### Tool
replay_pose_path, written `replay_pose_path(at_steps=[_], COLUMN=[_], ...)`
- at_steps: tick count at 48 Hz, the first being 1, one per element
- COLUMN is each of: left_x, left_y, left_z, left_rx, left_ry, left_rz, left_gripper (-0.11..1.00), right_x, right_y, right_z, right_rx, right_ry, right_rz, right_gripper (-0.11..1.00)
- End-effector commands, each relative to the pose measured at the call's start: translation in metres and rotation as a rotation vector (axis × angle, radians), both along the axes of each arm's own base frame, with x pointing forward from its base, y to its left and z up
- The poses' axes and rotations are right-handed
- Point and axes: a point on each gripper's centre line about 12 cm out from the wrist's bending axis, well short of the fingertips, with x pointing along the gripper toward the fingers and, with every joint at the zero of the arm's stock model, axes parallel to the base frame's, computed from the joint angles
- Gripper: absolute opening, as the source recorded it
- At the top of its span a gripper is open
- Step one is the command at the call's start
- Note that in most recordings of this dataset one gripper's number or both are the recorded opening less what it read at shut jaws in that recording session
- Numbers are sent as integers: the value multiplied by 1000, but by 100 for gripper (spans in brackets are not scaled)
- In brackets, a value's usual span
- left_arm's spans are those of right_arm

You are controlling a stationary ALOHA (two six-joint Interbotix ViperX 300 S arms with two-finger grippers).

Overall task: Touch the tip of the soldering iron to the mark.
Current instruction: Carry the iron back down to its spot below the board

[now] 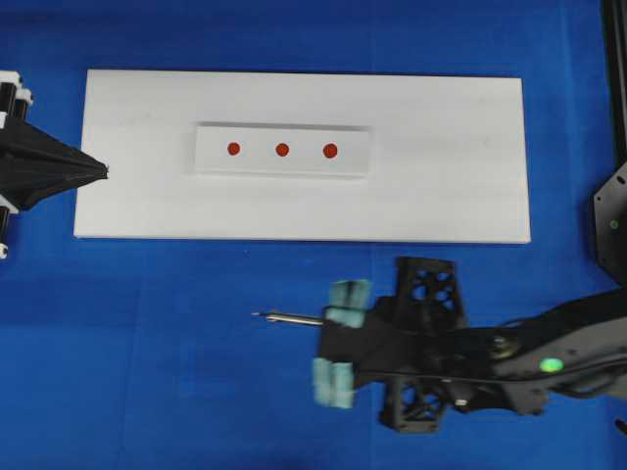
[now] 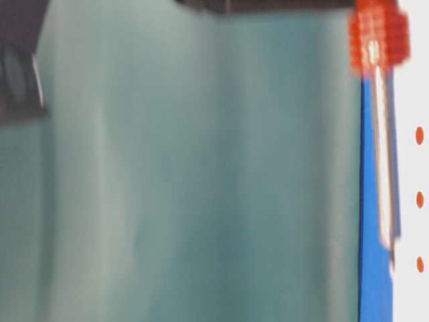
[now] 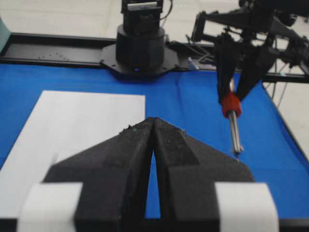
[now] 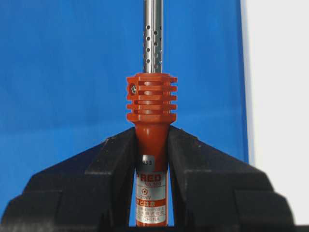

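Pincer on the right arm [image 4: 152, 159] is clamped tight on the red-orange handle of the soldering iron [image 4: 151, 104], just behind its ribbed collar, with the perforated metal shaft sticking out ahead of the jaws. Seen from overhead, the iron is carried over the blue surface [image 1: 147, 343] on the near side of the white board [image 1: 441, 147], its shaft lying roughly level and pointing left, the tip [image 1: 257, 314] well apart from the board's near edge. Far of it, a raised white strip [image 1: 282, 150] on the board bears three red marks in a row [image 1: 282, 150]; which of them is meant cannot be told. The left pincer [image 3: 153, 126] sits at the board's left edge with its jaws pressed together on nothing. So the pick-up looks done. What remains is the main part: bringing the iron over the board, tilting the tip down, and setting it on a mark. No contact has been made yet.
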Motion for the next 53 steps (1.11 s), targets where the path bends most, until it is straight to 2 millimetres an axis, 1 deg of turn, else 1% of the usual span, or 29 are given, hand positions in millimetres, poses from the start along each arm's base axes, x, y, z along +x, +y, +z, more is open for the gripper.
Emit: replay_pose_path(at_steps=[1, 8, 11, 18, 31, 42, 47, 53], left_x=[1, 1, 1, 1, 1, 1, 1, 1], left_y=[0, 0, 0, 0, 0, 0, 0, 0], left_z=[5, 4, 4, 4, 2, 2, 2, 2], left_rx=[1, 1, 2, 1, 2, 5, 3, 2], left_ry=[-15, -14, -14, -9, 1, 3, 1, 3], left_rz=[-2, -2, -2, -2, -2, -2, -2, -2], left_gripper=[0, 0, 0, 0, 0, 0, 0, 0], right_x=[19, 49, 58, 72, 78, 77, 76, 73], right_y=[0, 0, -1, -6, -9, -6, -6, -8], right_z=[18, 16, 16, 11, -9, -42, -57, -79], right_rx=[14, 1, -3, -9, -8, 19, 50, 83], right_ry=[-68, -84, -87, -84, -53, -54, -71, -84], right_rz=[20, 43, 48, 39, 27, 60, 70, 86], right_gripper=[6, 6, 6, 6, 6, 6, 6, 6])
